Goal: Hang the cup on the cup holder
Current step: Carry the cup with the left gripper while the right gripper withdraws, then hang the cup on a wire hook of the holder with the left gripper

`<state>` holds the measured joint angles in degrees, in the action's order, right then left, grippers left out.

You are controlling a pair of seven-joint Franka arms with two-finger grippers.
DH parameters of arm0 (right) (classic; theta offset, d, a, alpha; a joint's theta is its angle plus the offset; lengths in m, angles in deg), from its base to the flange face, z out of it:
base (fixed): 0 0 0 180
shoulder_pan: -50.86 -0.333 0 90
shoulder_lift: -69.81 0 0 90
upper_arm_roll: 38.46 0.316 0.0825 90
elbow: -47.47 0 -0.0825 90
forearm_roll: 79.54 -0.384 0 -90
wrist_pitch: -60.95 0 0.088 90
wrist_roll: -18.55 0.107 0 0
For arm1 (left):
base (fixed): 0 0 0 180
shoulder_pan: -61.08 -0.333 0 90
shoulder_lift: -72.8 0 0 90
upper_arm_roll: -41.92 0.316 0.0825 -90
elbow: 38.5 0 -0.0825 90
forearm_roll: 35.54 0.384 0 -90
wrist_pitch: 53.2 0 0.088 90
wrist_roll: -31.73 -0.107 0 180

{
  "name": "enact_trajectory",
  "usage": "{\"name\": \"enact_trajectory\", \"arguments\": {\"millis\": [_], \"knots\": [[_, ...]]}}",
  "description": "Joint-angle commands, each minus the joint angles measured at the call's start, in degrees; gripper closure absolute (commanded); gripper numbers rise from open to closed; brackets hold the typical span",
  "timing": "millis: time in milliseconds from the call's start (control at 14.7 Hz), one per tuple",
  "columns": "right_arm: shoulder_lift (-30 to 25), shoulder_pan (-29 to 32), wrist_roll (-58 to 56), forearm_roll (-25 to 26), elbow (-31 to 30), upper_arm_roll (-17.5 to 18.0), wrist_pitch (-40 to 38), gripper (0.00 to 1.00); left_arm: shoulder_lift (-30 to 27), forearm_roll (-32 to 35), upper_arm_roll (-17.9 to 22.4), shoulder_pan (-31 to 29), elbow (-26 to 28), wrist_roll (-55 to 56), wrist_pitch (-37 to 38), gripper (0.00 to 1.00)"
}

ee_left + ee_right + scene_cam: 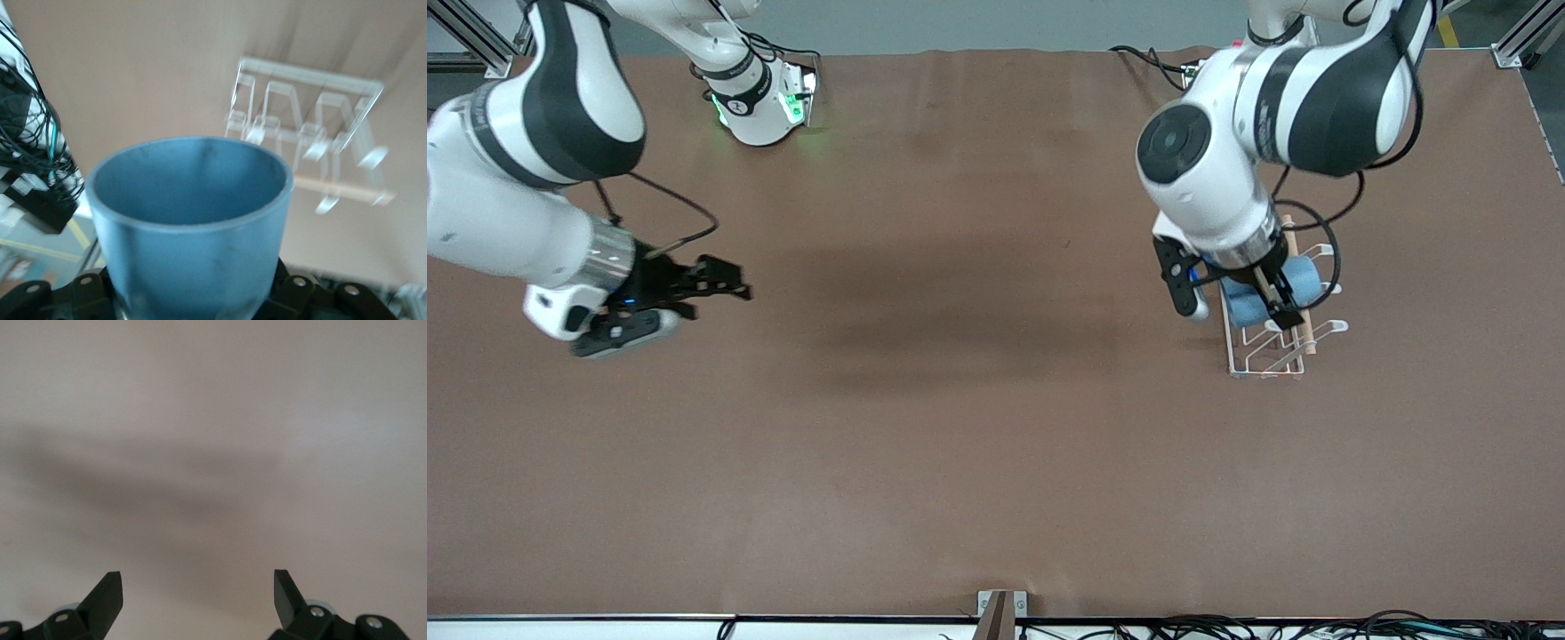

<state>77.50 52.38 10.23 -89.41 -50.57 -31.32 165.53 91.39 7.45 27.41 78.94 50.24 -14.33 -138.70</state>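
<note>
The left tool [1267, 293] holds the light-blue cup [1263, 289] over the white cup holder [1285, 342]. The right tool [729, 283] moves, spread wide, over the brown surface [960, 400].

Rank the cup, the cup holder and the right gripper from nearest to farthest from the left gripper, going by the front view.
1. The cup: held in the left gripper, over the rack.
2. The cup holder: on the table directly beneath that gripper, at the left arm's end.
3. The right gripper: open, moving over bare table at the right arm's end.
</note>
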Motion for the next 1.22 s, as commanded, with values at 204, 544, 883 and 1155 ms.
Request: {"name": "enact_trajectory", "arguments": {"millis": [204, 544, 883, 1155], "knots": [[-1.19, 6.65, 0.15, 4.85, 17.42, 1.12, -14.2, 0.0, 2.77, 12.19, -0.44, -1.42, 5.12, -5.35, 1.31, 0.6], [-3.11, 7.89, 2.59, 4.94, 21.93, 1.47, -23.0, 0.0, 6.27, 19.05, -0.61, 1.56, 9.44, -5.27, 8.84, 0.6], [-8.29, 4.38, 11.55, 8.99, 19.3, 2.08, -24.51, 0.0, 12.26, 24.25, -0.61, 3.15, 9.26, -1.41, 15.37, 0.6], [-11.12, -0.71, 20.95, 8.9, 15.25, 2.08, -24.77, 0.0, 15.51, 25.99, -0.61, 4.47, 9.44, 4.92, 18.7, 0.59]]}}
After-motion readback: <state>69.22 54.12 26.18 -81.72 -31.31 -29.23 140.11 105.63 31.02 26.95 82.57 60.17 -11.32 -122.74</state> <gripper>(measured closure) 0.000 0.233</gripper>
